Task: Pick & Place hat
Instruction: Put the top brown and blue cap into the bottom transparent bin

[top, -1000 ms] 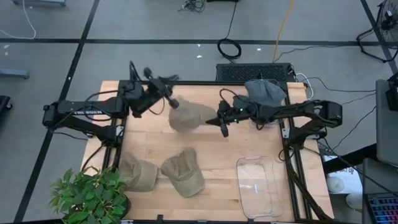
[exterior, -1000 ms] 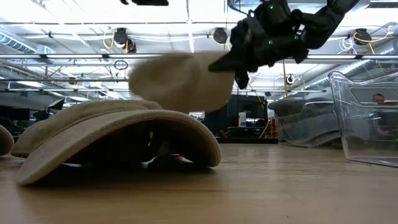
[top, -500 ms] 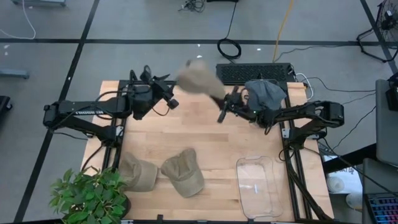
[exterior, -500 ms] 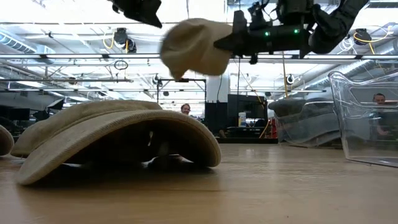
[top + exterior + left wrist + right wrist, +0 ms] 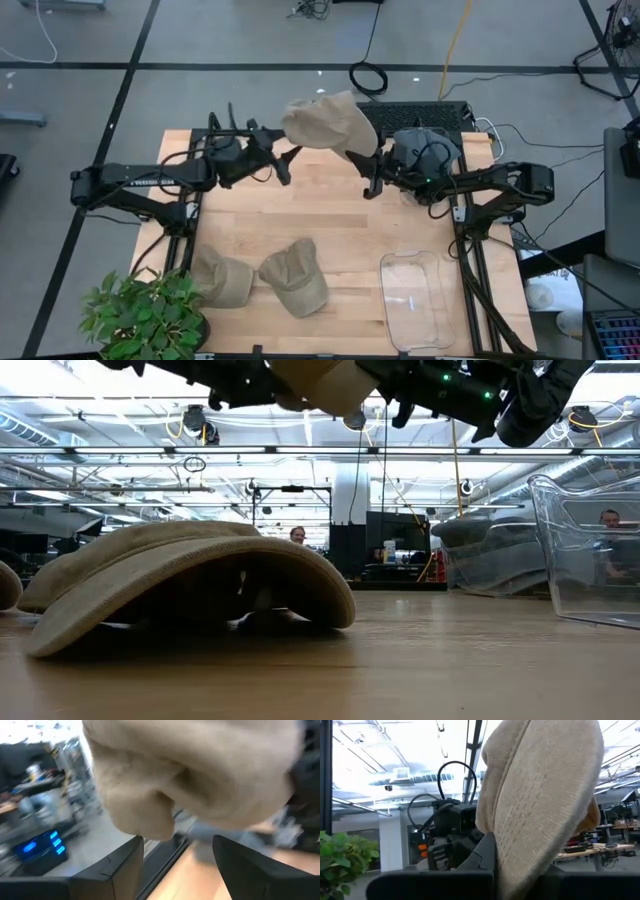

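The tan hat (image 5: 325, 122) is hanging high over the table's far edge, pinched by its brim in the right gripper (image 5: 368, 172), whose jaws are clenched on it. This looks like the carry step; the next move is calling for the left gripper to close on the hat's free side. The right arm is reaching inward, wrist raised. The left gripper (image 5: 285, 160) is hovering just beside the hat, fingers parted, grasping nothing.

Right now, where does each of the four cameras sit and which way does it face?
High view: overhead, facing straight down; both arms, left gripper, right gripper holding the lifted hat.
Low view: table height, facing the room; a resting hat up close, arms overhead.
Left wrist view: on the left arm; its open fingers under the hat.
Right wrist view: on the right arm; the hat, left arm beyond.
All four show the lifted hat.
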